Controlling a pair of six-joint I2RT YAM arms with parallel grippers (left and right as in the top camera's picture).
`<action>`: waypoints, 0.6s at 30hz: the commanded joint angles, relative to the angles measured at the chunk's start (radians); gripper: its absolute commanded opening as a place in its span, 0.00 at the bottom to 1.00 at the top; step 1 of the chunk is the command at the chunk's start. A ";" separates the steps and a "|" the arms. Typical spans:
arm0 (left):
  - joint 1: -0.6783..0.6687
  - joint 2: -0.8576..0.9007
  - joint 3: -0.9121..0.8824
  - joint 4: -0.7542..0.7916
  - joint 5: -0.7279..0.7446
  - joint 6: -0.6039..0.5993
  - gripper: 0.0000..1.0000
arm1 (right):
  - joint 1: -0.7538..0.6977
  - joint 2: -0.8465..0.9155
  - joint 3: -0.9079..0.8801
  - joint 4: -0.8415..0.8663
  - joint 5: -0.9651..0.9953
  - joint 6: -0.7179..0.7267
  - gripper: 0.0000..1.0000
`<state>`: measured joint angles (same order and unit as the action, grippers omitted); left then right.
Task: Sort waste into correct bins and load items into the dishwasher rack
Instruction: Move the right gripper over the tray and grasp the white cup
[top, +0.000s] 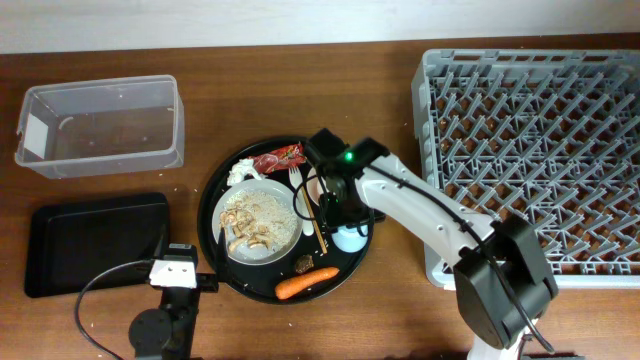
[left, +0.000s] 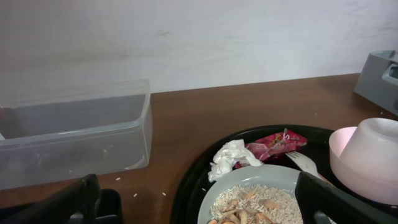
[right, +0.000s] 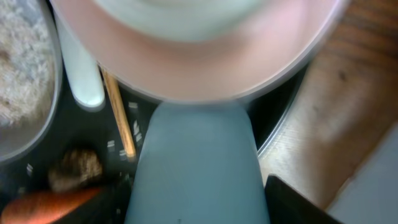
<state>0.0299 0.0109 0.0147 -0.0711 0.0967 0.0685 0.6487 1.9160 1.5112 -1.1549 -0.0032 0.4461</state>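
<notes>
Overhead, right gripper (top: 338, 218) hangs mid-frame over the round black tray (top: 208, 215), jaws astride the rack-bound light blue cup (right: 193, 162); pinching or not, unclear; left gripper (left: 208, 202) sits wide apart.

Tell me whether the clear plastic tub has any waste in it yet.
It looks empty. In both the overhead and left wrist views, the clear plastic tub shows only its bare floor and walls, with no waste item inside.

Blurry, edge-cropped pinkish bowl (right: 205, 76)
</notes>
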 joint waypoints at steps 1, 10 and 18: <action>-0.003 -0.005 -0.006 -0.001 0.000 0.016 0.99 | -0.006 -0.013 0.157 -0.105 0.015 0.003 0.62; -0.003 -0.005 -0.006 -0.001 0.000 0.016 0.99 | -0.438 -0.104 0.466 -0.337 0.060 -0.180 0.62; -0.003 -0.005 -0.006 -0.001 0.000 0.016 0.99 | -1.138 -0.081 0.486 -0.246 0.008 -0.248 0.68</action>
<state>0.0299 0.0109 0.0147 -0.0711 0.0967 0.0685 -0.3561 1.8370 1.9800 -1.4174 0.0189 0.2100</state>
